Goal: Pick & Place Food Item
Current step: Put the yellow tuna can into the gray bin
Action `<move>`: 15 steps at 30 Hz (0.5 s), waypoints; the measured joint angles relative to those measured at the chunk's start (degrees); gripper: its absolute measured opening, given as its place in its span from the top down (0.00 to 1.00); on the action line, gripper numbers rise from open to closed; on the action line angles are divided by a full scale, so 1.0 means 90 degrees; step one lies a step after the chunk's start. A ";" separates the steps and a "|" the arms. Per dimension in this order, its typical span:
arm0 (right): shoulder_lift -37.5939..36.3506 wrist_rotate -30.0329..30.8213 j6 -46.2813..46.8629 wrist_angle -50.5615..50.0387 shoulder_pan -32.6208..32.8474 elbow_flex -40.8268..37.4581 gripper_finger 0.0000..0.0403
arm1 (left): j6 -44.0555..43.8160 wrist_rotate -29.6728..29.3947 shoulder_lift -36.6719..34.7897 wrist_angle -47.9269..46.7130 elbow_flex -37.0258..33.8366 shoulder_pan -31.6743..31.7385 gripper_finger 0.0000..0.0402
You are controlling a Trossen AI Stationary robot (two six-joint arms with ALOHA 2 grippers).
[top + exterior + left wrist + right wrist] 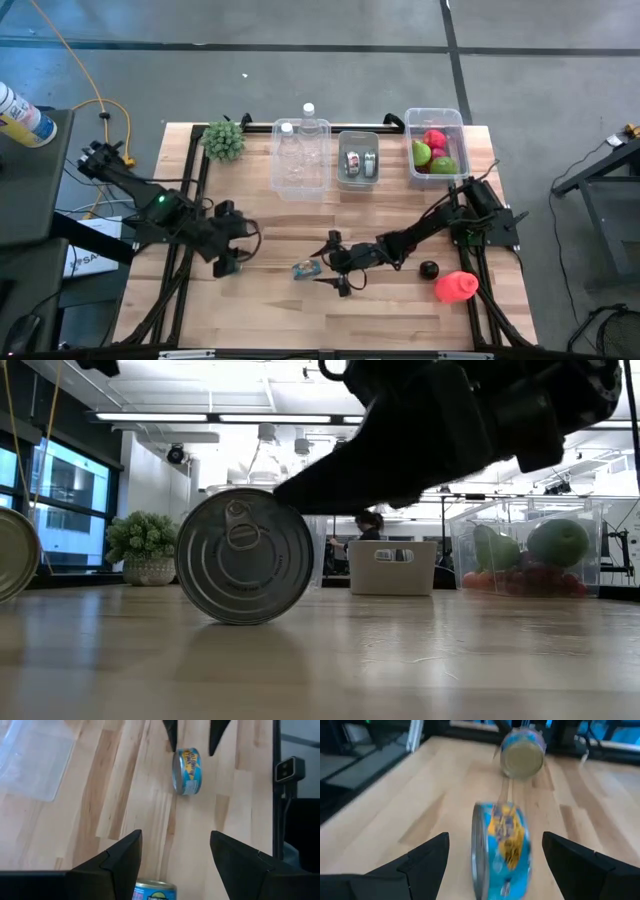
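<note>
Two blue-and-yellow tins lie on their curved sides on the wooden table (300, 320). One tin (306, 268) (502, 850) (245, 555) is near the table's middle, between the fingers of my right gripper (326, 265). That gripper is open, and its fingers stand apart from the tin on either side. The other tin (154, 891) (522, 755) (8, 555) is toward the left, well below my left gripper (228, 262) (175, 837). The left gripper is open above it and slants downward.
Along the far edge stand a small plant (224, 140), a clear bin with bottles (300, 155), a grey bin with tins (358, 160) and a clear bin of fruit (437, 145). A dark ball (429, 269) and a red item (456, 286) lie near the right edge.
</note>
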 joint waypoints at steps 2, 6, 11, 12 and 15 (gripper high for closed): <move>0.0001 0.0154 0.0000 -0.0037 -0.0002 -0.0009 0.23 | -0.0138 -0.0224 0.0000 -0.0007 0.0000 -0.0202 0.43; 0.0001 -0.0007 0.0002 -0.0054 -0.0116 -0.0004 0.23 | -0.0426 -0.0613 0.0000 -0.0003 0.0000 -0.0554 0.43; 0.0001 -0.0264 0.0370 -0.0121 -0.0181 -0.0004 0.23 | -0.0519 -0.1059 0.0000 -0.0002 0.0000 -0.0914 0.43; 0.0001 -0.0288 0.0396 -0.0107 -0.0181 -0.0004 0.23 | -0.0480 -0.1185 0.0001 -0.0001 0.0000 -0.0983 0.43; 0.0001 -0.0329 0.0326 -0.0090 -0.0161 -0.0004 0.23 | -0.0343 -0.1519 0.0002 0.0017 0.0000 -0.1161 0.43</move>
